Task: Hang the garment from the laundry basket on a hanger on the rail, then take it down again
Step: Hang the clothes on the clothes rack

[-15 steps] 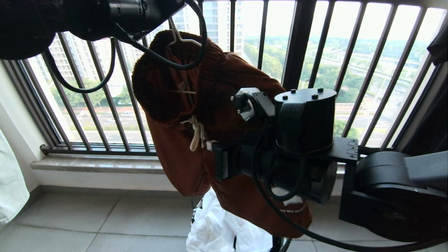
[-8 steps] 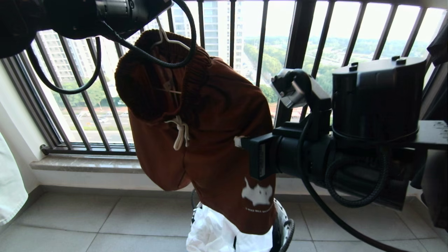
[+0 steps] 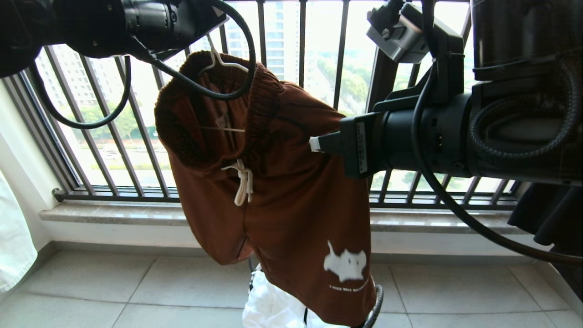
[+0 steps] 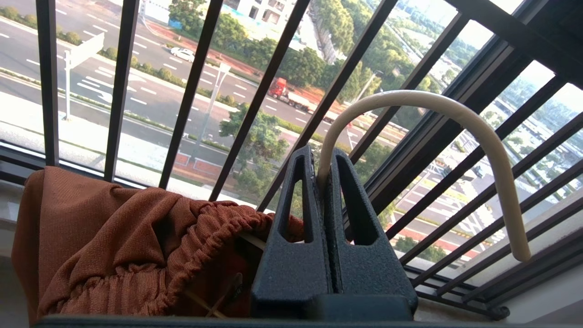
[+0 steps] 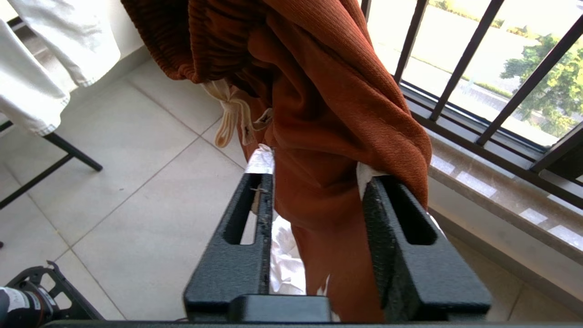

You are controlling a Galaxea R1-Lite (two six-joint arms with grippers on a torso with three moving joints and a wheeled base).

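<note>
Garment (image 3: 273, 182) out of laundry basket (image 3: 375, 300), draped on hanger (image 4: 423, 132), held aloft before balustrade. Left pincer (image 4: 324, 168) pressed together on hanger hook. Right pincer (image 5: 314, 191) spread, straddling cloth, no grip. Rail unseen; hanging, take-down remain.

The left arm reaches across the upper left of the head view, a black cable looping beneath it. Its pincer (image 4: 324, 168) is about level, fingers pressed tight together with a thin cream rod nipped between them. The right arm fills the upper right of the head view, lying level and pointing left. Its pincer (image 5: 316, 191) stands parted, fingers (image 5: 255, 214) set either side of hanging cloth.
</note>
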